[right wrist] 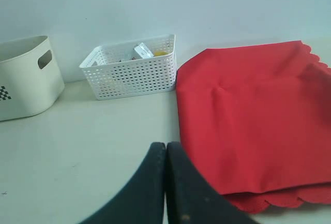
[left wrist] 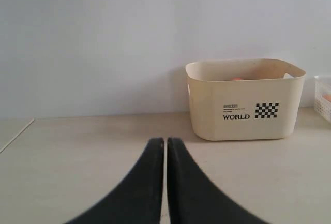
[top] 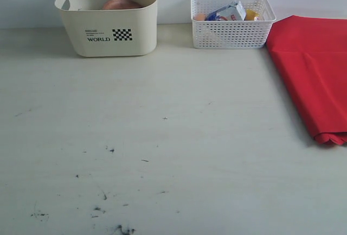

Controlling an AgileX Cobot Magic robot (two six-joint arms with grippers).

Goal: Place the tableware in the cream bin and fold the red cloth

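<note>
A pale counter (top: 179, 137) meets a plain white wall. Cream bin (top: 108, 26): at the far edge, toward the left corner; a round brown plate (top: 120, 4) shows inside. White lattice basket (top: 233, 31): at the far edge, right of the bin and apart from it. Red cloth (top: 312, 67): folded in layers along the right edge. Left pincer (left wrist: 165, 142) and right pincer (right wrist: 166, 146): fingers together, gripping nothing.

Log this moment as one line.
left end effector: shut, empty | right end effector: shut, empty | plate: in cream bin | red cloth: folded, beside basket
</note>
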